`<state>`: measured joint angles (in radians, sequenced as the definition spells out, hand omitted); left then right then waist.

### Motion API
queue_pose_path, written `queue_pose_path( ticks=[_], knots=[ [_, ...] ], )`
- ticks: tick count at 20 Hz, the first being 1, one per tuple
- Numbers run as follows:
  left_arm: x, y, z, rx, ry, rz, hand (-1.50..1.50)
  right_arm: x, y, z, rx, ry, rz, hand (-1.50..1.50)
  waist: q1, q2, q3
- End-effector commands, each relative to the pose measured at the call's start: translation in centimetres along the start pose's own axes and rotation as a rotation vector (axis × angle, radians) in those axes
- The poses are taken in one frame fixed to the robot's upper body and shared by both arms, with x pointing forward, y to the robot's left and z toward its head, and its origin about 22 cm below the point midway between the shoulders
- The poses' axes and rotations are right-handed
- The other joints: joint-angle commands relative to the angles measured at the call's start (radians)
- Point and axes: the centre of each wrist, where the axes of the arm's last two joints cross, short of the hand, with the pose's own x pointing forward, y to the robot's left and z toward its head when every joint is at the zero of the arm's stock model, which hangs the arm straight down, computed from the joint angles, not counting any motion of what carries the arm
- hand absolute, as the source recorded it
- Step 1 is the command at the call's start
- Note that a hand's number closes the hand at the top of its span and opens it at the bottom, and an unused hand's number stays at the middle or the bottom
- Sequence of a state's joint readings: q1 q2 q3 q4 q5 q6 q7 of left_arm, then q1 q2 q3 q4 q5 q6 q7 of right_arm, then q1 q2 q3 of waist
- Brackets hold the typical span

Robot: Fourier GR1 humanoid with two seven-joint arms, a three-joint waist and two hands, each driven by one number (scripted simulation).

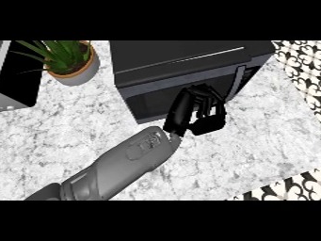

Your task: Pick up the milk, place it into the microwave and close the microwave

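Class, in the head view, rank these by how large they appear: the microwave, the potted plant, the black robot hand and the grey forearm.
1. microwave, clearly largest.
2. grey forearm, though it lies nearer the camera, so its size may be exaggerated.
3 and 4. potted plant and robot hand look about alike; I would not rank them.

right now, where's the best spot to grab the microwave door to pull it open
Probably the slim upright handle at the right edge of the microwave door. Come from the front, slightly right: the bar runs vertically, and the left hand is at the door's right part.
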<state>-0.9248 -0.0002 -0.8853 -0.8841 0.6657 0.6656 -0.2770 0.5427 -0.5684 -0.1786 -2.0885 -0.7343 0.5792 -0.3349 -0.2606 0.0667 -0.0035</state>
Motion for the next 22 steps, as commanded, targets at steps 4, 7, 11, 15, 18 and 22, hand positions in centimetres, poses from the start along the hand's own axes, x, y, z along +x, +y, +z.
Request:
queue_pose_path(
  ticks=[4, 7, 11, 15, 18, 22],
  knots=[
    [0.4, 1.4, -2.0, 0.055, 0.01, 0.068, 1.5, 0.8, -0.4, -0.7, 0.019, -0.027, 0.002, -1.5, -0.022, 0.013, 0.0],
    [0.3, 1.6, -2.0, 0.083, 0.044, 0.114, 1.5, 0.8, -0.7, -0.6, 0.027, -0.014, -0.013, -1.5, -0.022, 0.013, 0.002],
    [0.0, 2.1, -2.4, 0.139, 0.042, 0.092, 1.5, 0.9, -0.5, -0.7, 0.037, -0.014, -0.022, -1.5, -0.034, 0.013, 0.002],
    [0.2, 2.0, -2.5, 0.167, -0.013, 0.099, 1.5, 0.9, -0.5, -1.3, 0.079, -0.033, -0.045, -1.5, -0.026, 0.018, 0.003],
    [-0.3, 2.0, -2.2, 0.163, -0.024, 0.086, 1.5, 1.5, -0.7, -1.8, 0.11, -0.039, -0.039, -1.5, -0.027, 0.022, 0.002],
    [-0.2, 2.1, -2.4, 0.18, -0.04, 0.095, 1.5, 2.0, -0.3, -2.1, 0.15, -0.046, -0.049, -1.5, -0.044, 0.017, 0.0]
  ],
)
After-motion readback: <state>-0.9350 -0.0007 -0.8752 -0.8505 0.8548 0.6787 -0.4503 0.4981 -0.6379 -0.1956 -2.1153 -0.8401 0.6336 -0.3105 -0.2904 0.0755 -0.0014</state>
